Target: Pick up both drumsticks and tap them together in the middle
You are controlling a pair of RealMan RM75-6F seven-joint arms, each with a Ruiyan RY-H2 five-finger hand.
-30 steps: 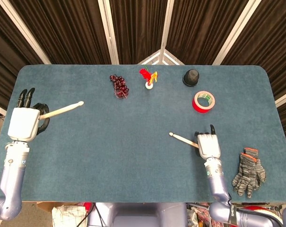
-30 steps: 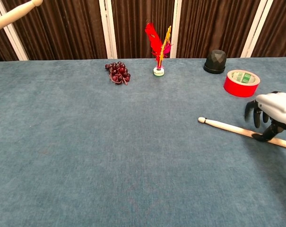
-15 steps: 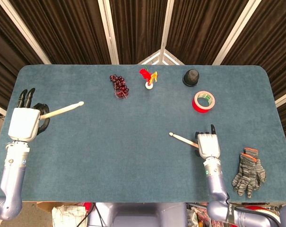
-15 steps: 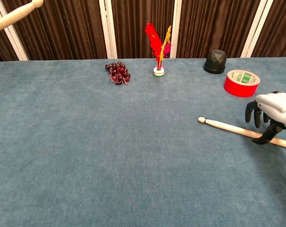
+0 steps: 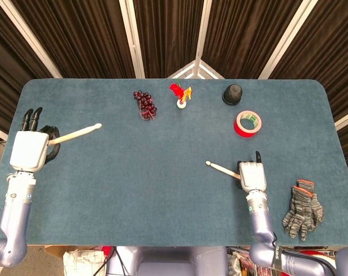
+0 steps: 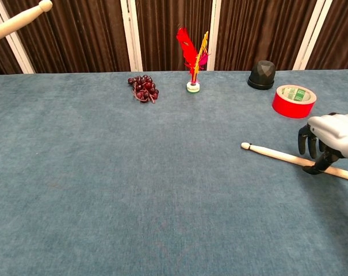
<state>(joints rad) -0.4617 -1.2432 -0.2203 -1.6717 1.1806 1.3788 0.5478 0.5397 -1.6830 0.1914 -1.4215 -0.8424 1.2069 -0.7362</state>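
My left hand (image 5: 29,149) is at the table's left edge and grips one wooden drumstick (image 5: 76,134), which is raised with its tip pointing right; in the chest view only that drumstick's tip end (image 6: 18,19) shows at the top left. The second drumstick (image 5: 222,168) lies flat on the blue table (image 5: 162,190), tip toward the middle. My right hand (image 5: 252,176) hovers over its handle end. In the chest view the right hand (image 6: 328,138) has its fingers (image 6: 305,142) curled down beyond the drumstick (image 6: 274,153) with a gap, while the thumb touches the stick's near side.
A roll of red tape (image 5: 248,123) lies just beyond my right hand. A black cap (image 5: 232,94), a red feather shuttlecock (image 5: 181,96) and a bunch of dark grapes (image 5: 145,104) stand along the back. A pair of grey gloves (image 5: 302,209) lies at the front right.
My right hand has stayed in place over the lying drumstick, its fingers curling lower around it. The left hand and its stick have not moved.
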